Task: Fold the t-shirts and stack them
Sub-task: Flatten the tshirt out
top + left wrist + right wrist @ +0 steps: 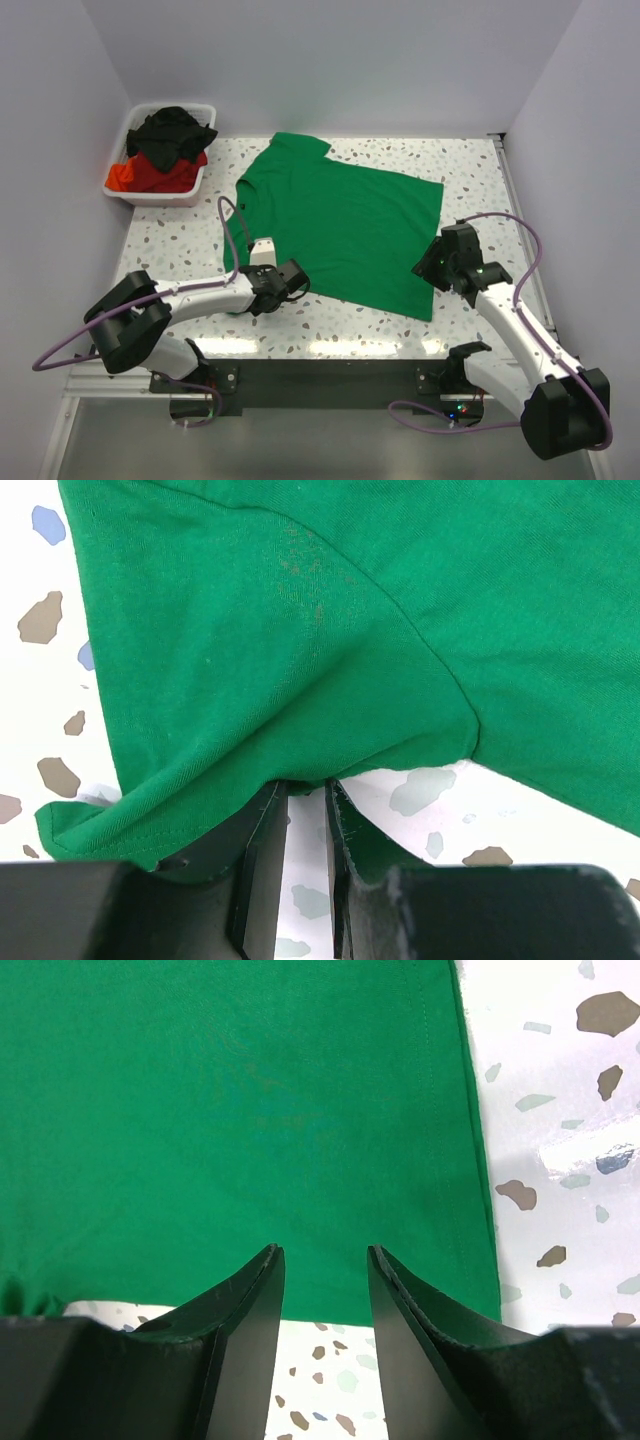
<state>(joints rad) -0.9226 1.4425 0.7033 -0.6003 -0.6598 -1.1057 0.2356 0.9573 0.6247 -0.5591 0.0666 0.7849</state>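
Four t-shirts counted. One green t-shirt point(345, 225), spread flat mid-surface point(180, 240). One black t-shirt point(175, 128), one red t-shirt point(150, 175) and one orange t-shirt, crumpled together in a single white bin point(155, 195) at the far left corner. Two grippers, both at the green cloth's near edge. Left gripper point(305, 790): jaws almost together, sleeve fabric draped over both tips; pinched or not, cannot tell. Right gripper point(322, 1252): jaws apart, holding nothing, tips at the hem.

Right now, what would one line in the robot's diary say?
green shirt: spread on table | left gripper: at sleeve, grip unclear | right gripper: open at edge | black shirt, red shirt, orange shirt: in bin
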